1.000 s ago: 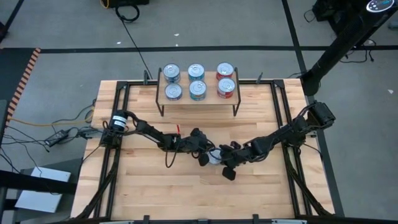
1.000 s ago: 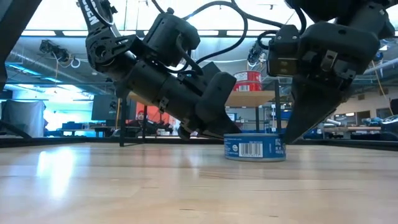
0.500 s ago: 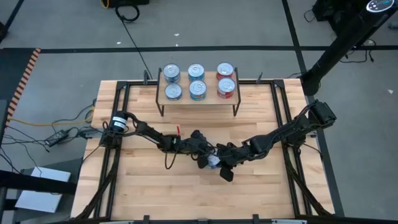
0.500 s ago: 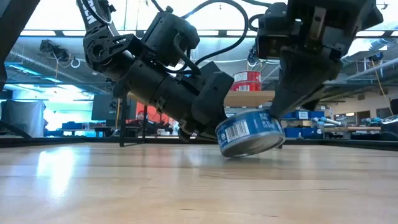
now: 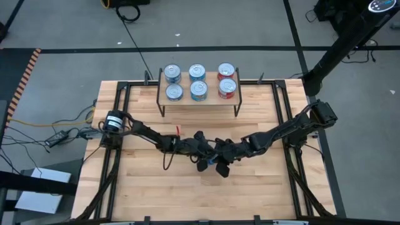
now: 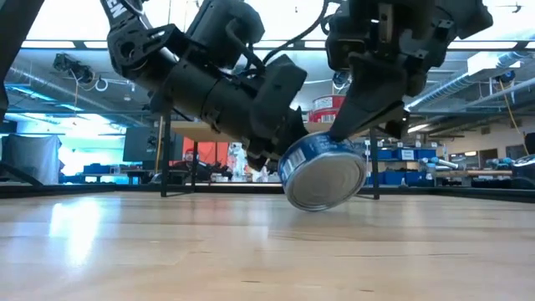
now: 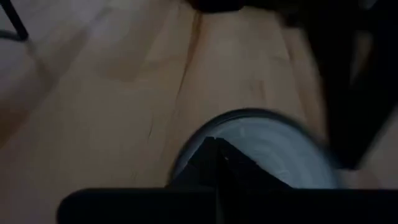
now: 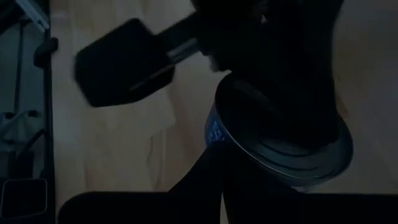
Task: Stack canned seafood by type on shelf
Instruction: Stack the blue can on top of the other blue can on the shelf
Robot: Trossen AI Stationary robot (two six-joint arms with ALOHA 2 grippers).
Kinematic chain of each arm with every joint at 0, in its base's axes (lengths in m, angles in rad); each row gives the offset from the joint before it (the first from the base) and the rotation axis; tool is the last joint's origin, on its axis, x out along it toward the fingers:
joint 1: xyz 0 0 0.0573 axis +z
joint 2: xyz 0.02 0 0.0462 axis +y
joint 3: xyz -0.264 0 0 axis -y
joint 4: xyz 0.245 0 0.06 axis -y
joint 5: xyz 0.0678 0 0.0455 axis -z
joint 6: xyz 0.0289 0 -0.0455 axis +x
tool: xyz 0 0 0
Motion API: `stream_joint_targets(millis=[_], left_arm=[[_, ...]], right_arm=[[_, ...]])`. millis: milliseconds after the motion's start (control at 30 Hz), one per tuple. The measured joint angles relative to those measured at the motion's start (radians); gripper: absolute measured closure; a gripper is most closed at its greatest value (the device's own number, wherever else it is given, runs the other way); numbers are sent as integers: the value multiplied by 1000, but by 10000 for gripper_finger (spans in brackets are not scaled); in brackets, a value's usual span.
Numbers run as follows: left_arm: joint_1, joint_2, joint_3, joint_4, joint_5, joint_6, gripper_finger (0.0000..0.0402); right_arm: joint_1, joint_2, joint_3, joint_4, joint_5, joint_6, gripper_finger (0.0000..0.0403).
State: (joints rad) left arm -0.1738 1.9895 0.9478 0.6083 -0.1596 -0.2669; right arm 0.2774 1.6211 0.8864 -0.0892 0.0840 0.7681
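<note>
A blue-labelled can (image 6: 322, 171) of seafood sits tipped up at mid-table between my two grippers, one silver end facing the near edge. My left gripper (image 6: 280, 157) reaches in from the table's left, shut. My right gripper (image 6: 344, 134) comes from the right and above, also shut. In the high view they meet over the can (image 5: 215, 158). The shelf (image 5: 200, 100) stands at the table's far edge and carries six cans: two blue (image 5: 172, 73), two teal (image 5: 197, 72), two red (image 5: 226, 70). My left gripper presses its shut fingertips (image 7: 214, 146) against the can at the rim of a silver end (image 7: 267, 143), slanting down from the table's left. My right gripper presses its shut fingertips against the blue side wall (image 6: 334, 142) on the opposite, upper side, slanting down from the right. The can is wedged between the two, strongly tilted. Whether its lowest rim (image 6: 313, 207) touches the table I cannot tell.
Black rails (image 5: 119, 125) run along the tabletop's left and right sides. Bare wood (image 5: 200, 194) lies between the grippers and the near edge. More bare wood lies between the grippers and the shelf's black legs (image 5: 164, 111).
The can stood flat on the table. Both grippers have risen a little and the right one has moved toward the table's left. The can has tipped up on edge, its right side lifting first, until a silver end faces the near edge.
</note>
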Motion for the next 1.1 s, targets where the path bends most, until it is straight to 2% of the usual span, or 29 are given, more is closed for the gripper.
stream_joint_targets(millis=[433,700,767,867,900,1000,1100], left_arm=[[0,-82,0,-107,0,57,399],[-5,-84,-2,-119,20,23,399],[-4,-104,-2,-147,-15,-9,399],[3,-141,-2,-205,-139,-24,399],[14,-149,-1,-223,-150,-23,399],[65,-145,-2,-287,-154,-31,400],[108,-119,-3,-294,-109,-30,400]], right_arm=[[-64,2,-2,11,2,14,394],[-83,2,-2,26,-19,4,394],[-80,2,-2,36,-17,-16,394],[-67,1,-2,27,-14,-77,394],[-60,1,-2,18,-7,-96,394],[-49,6,-2,12,-10,-156,394],[-47,29,-2,9,-26,-218,394]])
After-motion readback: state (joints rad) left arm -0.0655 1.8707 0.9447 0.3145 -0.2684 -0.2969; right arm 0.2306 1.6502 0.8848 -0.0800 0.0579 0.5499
